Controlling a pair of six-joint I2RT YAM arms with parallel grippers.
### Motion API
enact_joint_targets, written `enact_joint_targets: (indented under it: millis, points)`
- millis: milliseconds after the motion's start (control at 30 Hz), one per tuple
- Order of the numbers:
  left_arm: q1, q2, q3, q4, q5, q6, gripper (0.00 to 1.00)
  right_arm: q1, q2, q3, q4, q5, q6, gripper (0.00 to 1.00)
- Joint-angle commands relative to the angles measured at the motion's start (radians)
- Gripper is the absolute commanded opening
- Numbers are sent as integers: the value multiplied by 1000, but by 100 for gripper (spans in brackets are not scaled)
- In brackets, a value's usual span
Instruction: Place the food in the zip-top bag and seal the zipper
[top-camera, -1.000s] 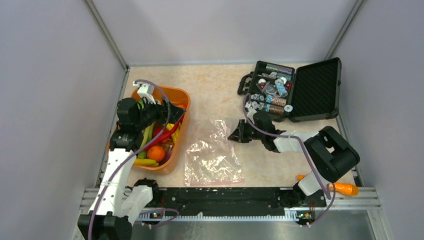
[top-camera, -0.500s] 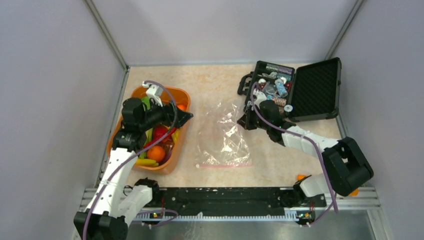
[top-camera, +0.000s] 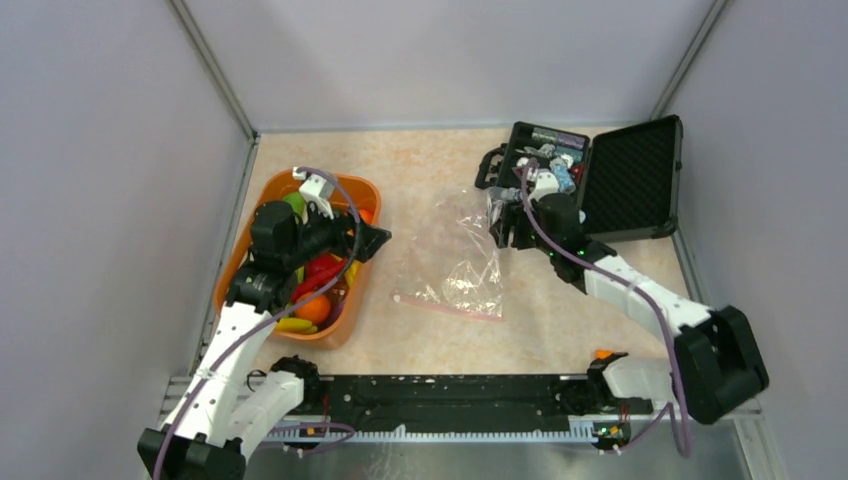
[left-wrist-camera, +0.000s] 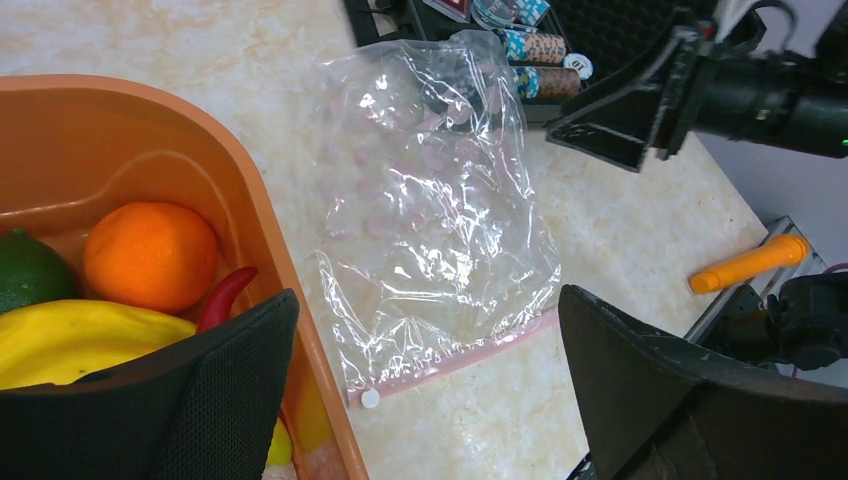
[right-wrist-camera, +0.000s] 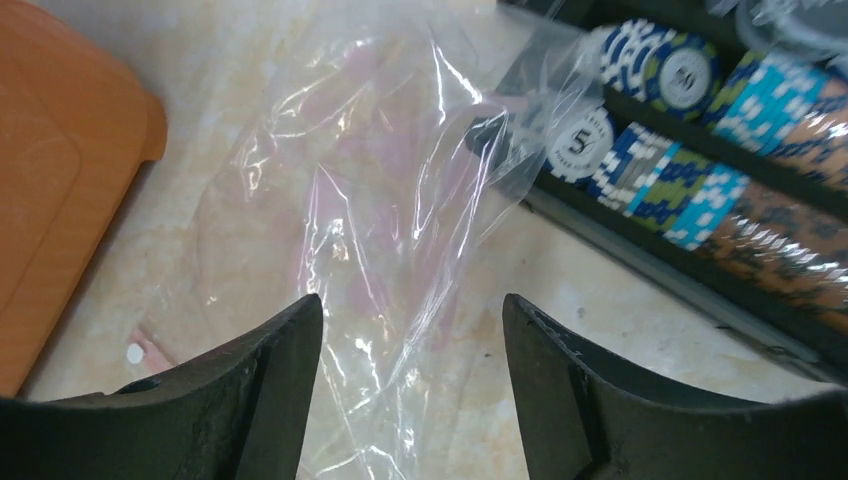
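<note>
The food lies in an orange tub (top-camera: 355, 290): an orange (left-wrist-camera: 150, 255), a red chilli (left-wrist-camera: 225, 297), a yellow banana (left-wrist-camera: 90, 335) and a green lime (left-wrist-camera: 25, 270). The clear zip-top bag (top-camera: 460, 255) lies crumpled on the table between the tub and the black case, with nothing inside. Its pink zipper (left-wrist-camera: 470, 350) faces the near side, with a white slider (left-wrist-camera: 370, 398) at the tub end. My left gripper (top-camera: 375, 240) hangs open over the tub's right rim, holding nothing. My right gripper (right-wrist-camera: 412, 305) stands open over the bag's far corner (right-wrist-camera: 400, 200).
An open black case (top-camera: 630, 180) at the back right holds stacks of poker chips (right-wrist-camera: 650, 130); the bag's far corner lies against its front edge. An orange-handled tool (left-wrist-camera: 750, 262) rests near the right arm's base. Grey walls close in the table on three sides.
My right gripper pulled the bag away from the near edge toward the case, then opened and let it go. The left gripper shifted slightly right over the tub's rim.
</note>
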Motion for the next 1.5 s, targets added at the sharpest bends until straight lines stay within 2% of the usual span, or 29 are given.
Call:
enact_joint_targets:
  millis: [0, 100, 167, 267, 367, 467, 533, 667, 833, 1067, 1333, 1467]
  points:
    - [-3, 3, -7, 51, -15, 2, 99, 0, -183, 4, -107, 17, -182, 68]
    - [-3, 21, -8, 76, -5, -11, 99, 9, -247, -7, -116, -217, -265, 64]
    - [-3, 26, -7, 90, -9, -18, 99, 51, -245, -6, -123, -292, -280, 62]
    - [-3, 24, -12, 102, -20, -25, 99, 194, -189, 1, -133, -275, -343, 59]
    - [-3, 2, -18, 101, -39, -20, 99, 328, -104, 18, -139, -213, -495, 59]
    - [-3, -30, -21, 83, -84, -8, 99, 389, -53, 13, -121, -261, -650, 61]
    - [-3, -58, -30, 83, -113, -6, 99, 405, -51, -16, -74, -332, -740, 61]
    - [-3, -120, -59, 97, -197, -16, 99, 413, -42, -74, 66, -328, -814, 60]
    - [-3, -200, -106, 138, -273, -40, 99, 414, 28, -42, -18, -365, -964, 59]
    - [-3, -224, -110, 126, -296, -35, 99, 414, 96, -49, 29, -340, -1161, 64]
    - [-3, -225, -97, 109, -296, -25, 99, 393, 228, 21, -28, -350, -1241, 62]
    - [-2, -228, -96, 103, -295, -23, 99, 373, 242, 21, 0, -358, -1238, 56]
